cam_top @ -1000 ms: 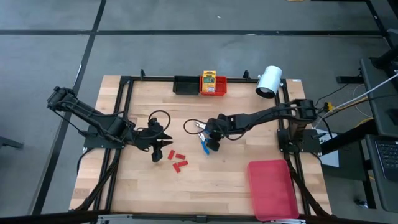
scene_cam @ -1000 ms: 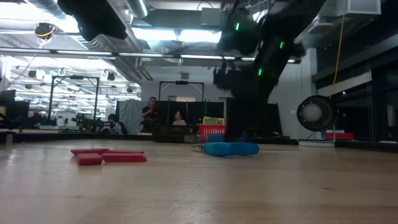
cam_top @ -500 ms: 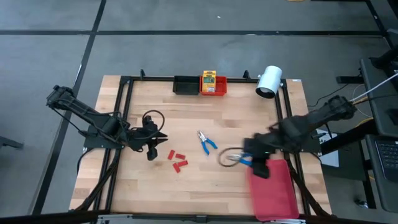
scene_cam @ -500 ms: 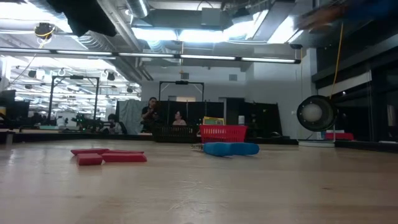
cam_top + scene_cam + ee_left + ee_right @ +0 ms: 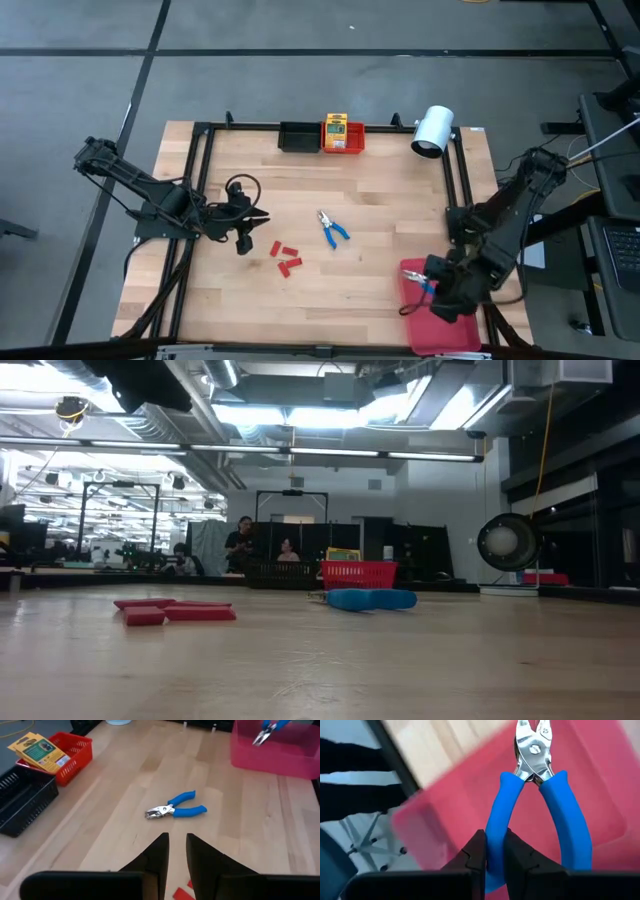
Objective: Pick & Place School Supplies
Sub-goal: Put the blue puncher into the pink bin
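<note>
My right gripper (image 5: 432, 287) hangs over the flat red tray (image 5: 452, 328) at the table's near right and is shut on one pair of blue-handled pliers (image 5: 535, 785). The second pair (image 5: 332, 228) lies flat on the wood mid-table, also showing in the left wrist view (image 5: 175, 811). Several tiny red pieces (image 5: 285, 257) lie to its left. A yellow-and-green box (image 5: 335, 130) stands in the red bin (image 5: 352, 143). My left gripper (image 5: 255, 217) waits left of the red pieces, open by a narrow gap (image 5: 177, 845). My right gripper pinches one blue handle (image 5: 496, 827) of the pliers between its two fingers, near that handle's free end. The fingers lie along the handle. The other handle (image 5: 570, 820) stays free beside them. The pliers are lifted clear, their metal nose (image 5: 532, 742) pointing away past the fingertips over the tray.
A black bin (image 5: 298, 136) sits beside the red bin at the far edge, and a white round object (image 5: 433, 130) stands at the far right corner. Black frame rails run along the table's left and right sides. People stand in the room beyond the table (image 5: 240, 540).
My right gripper has lifted one pair of pliers off the middle of the table and swung it toward the right and near edges, ending above the red tray. The other pair has stayed where it lay.
</note>
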